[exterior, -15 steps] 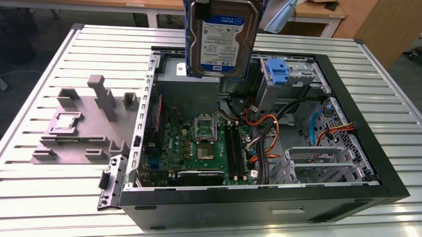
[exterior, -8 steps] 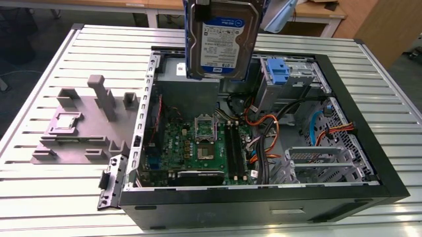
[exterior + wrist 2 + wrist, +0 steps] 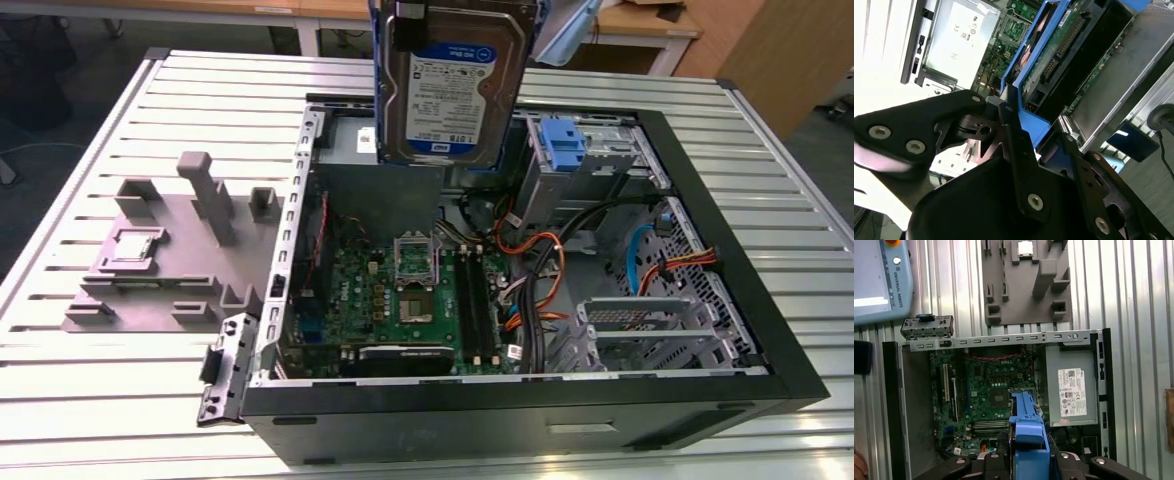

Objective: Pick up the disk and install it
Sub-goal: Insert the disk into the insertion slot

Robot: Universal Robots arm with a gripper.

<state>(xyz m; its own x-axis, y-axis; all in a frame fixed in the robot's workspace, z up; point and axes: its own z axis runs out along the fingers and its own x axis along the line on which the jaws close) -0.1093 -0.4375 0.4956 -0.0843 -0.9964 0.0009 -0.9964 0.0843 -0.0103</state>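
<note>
The disk (image 3: 447, 85) hangs in the upper middle of the exterior view, above the far part of the open computer case (image 3: 534, 405) and clear of it. It stands on end. Its long axis runs up and down the frame, and the blue-and-white label faces the camera. Blue rails run along both long edges, and the lower short edge points down toward the case.

The end effector (image 3: 1034, 122) is clamped on the disk. In the second wrist view its black fingers (image 3: 1015, 145) press on the blue rail at one short end, one on each side. The disk's green underside stretches away from them. In the first wrist view the disk (image 3: 1026, 422) shows as a blue edge between the black fingers, with the open case beneath it.

The case lies on its side on the slatted metal bench (image 3: 80, 400), open at the top. Inside, the green main board (image 3: 400, 290) lies toward the exterior view's left, with orange cables (image 3: 541, 265) just beside it to the right. A blue caddy (image 3: 561, 145) stands in a bay just beside the disk, toward the exterior view's right. A grey box (image 3: 1069, 385) with a white sticker fills one corner of the case. A grey moulded block (image 3: 174, 250) with upright posts sits on the bench at the exterior view's left, well apart from the disk.
</note>
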